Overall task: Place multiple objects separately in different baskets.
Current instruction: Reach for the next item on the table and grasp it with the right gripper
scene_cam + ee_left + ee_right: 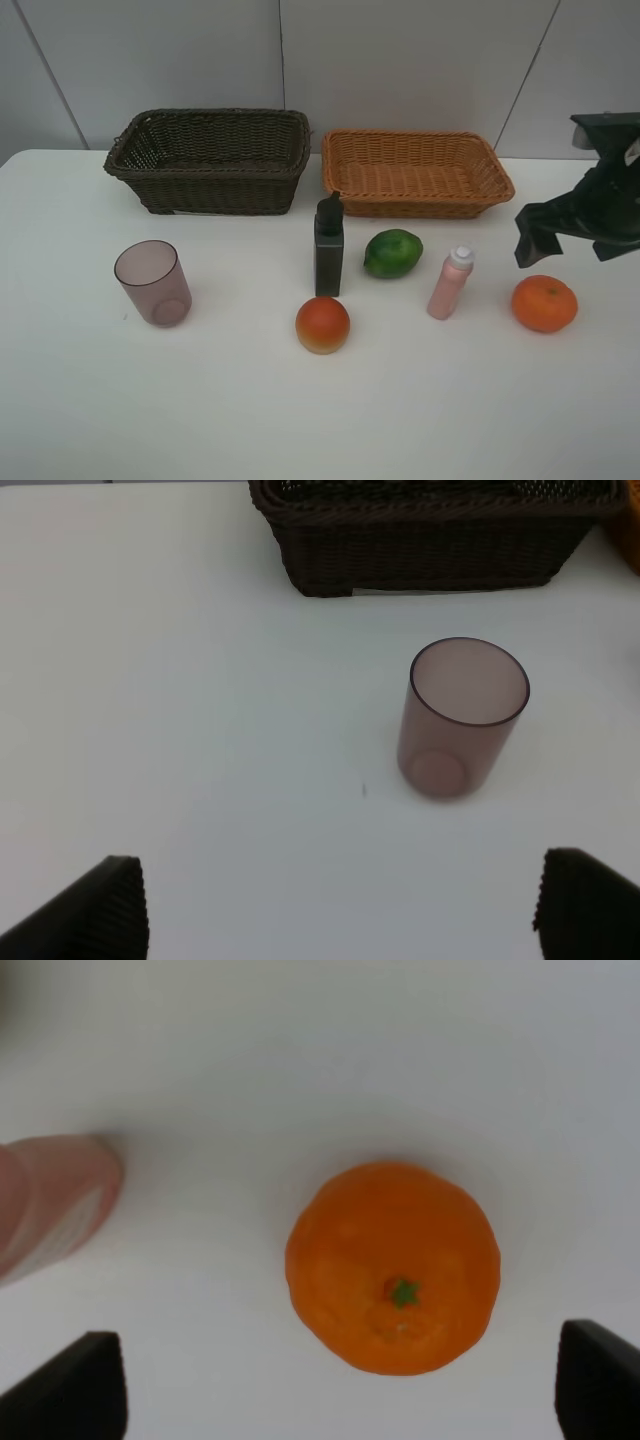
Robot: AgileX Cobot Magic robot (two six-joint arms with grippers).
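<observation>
While both baskets stand side by side at the back of the table (300,430), all six objects rest on the tabletop in front of them. Farthest left, the cup (153,283) stands upright in front of the dark basket (210,160), well apart from it. The left gripper (345,910) hangs released, jaws spread wide and empty; its wrist view shows the cup ahead of the fingertips, touching neither. Near the middle, the red-orange fruit (322,324) lies closest to the front edge, with the grey bottle (328,250) upright just behind it. The green fruit (392,253) sits just beside that bottle, in front of the tan basket (415,170). Next comes the pink bottle (449,283), upright. Farthest right lies the orange (544,303). The right gripper (335,1390) hovers over it, jaws wide, grasping nothing; the orange sits between the two fingertips, clear of both.
</observation>
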